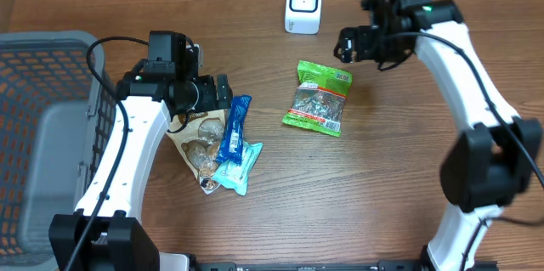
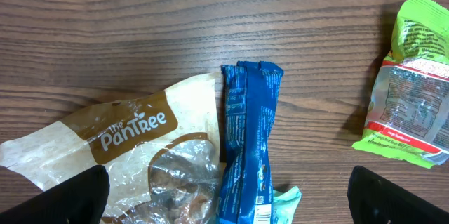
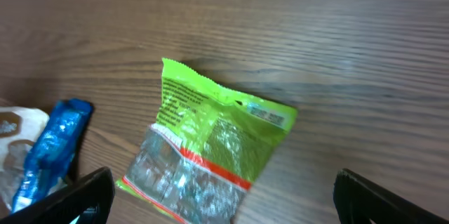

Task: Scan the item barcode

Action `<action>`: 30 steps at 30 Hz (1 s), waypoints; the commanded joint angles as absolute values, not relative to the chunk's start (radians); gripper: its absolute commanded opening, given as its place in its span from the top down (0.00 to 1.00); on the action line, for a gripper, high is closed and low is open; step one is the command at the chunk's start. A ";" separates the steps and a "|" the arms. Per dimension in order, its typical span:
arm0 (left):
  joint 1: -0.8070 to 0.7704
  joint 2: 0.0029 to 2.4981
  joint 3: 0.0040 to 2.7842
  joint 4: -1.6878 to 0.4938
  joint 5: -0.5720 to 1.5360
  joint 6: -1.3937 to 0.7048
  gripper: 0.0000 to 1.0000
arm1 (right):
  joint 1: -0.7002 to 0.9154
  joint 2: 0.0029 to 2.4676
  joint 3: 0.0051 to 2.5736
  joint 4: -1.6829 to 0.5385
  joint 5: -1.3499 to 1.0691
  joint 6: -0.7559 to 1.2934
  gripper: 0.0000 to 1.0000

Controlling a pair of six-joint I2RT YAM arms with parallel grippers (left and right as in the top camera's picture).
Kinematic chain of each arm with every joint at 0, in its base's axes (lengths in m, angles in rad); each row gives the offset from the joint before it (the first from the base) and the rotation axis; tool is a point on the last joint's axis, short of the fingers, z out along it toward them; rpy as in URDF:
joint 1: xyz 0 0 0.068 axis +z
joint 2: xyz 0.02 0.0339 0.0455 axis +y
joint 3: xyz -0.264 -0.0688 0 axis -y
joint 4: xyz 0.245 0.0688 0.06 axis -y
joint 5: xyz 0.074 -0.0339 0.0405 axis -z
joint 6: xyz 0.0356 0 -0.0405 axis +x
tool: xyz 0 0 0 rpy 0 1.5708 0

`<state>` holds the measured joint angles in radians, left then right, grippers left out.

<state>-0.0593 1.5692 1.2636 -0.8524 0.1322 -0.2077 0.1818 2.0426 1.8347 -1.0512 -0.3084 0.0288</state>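
1 green pkt [image 1: 319,94] flat on tbl [image 1: 382,177].

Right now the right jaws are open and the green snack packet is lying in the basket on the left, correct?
Not quite. The green snack packet is not in the basket; it lies on the wooden table, just below the white scanner in the overhead view. The right jaws are open, as you said.

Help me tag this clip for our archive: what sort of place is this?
Probably a mock checkout bench: a white barcode scanner stands on the wooden table, a green snack packet lies before it, and a grey basket sits alongside.
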 commanded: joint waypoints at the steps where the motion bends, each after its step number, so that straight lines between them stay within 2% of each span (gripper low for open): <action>1: -0.066 1.576 1.267 -0.852 0.123 -0.206 0.00 | 0.198 2.120 1.871 -1.065 -0.327 0.025 0.00; 8: -0.066 1.576 1.267 -0.852 0.123 -0.206 0.00 | 0.202 2.147 1.869 -1.038 -0.346 0.007 0.00; 14: -0.066 1.576 1.267 -0.852 0.123 -0.206 0.00 | 0.202 2.183 1.864 -0.941 -0.346 -0.306 0.00; 19: -0.066 1.576 1.267 -0.852 0.123 -0.206 0.00 | 0.203 2.240 1.864 -0.834 -0.347 -0.392 0.02; 23: -0.066 1.576 1.267 -0.852 0.123 -0.206 0.00 | 0.203 2.306 1.864 -0.762 -0.442 -0.489 0.09; 30: -0.066 1.576 1.267 -0.852 0.123 -0.206 0.00 | 0.218 2.338 1.864 -0.818 -0.500 -0.506 0.04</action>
<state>-0.0593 1.5692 1.2636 -0.8528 0.1299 -0.2077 0.2039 2.3310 1.8458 -0.7956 -0.4461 -0.4694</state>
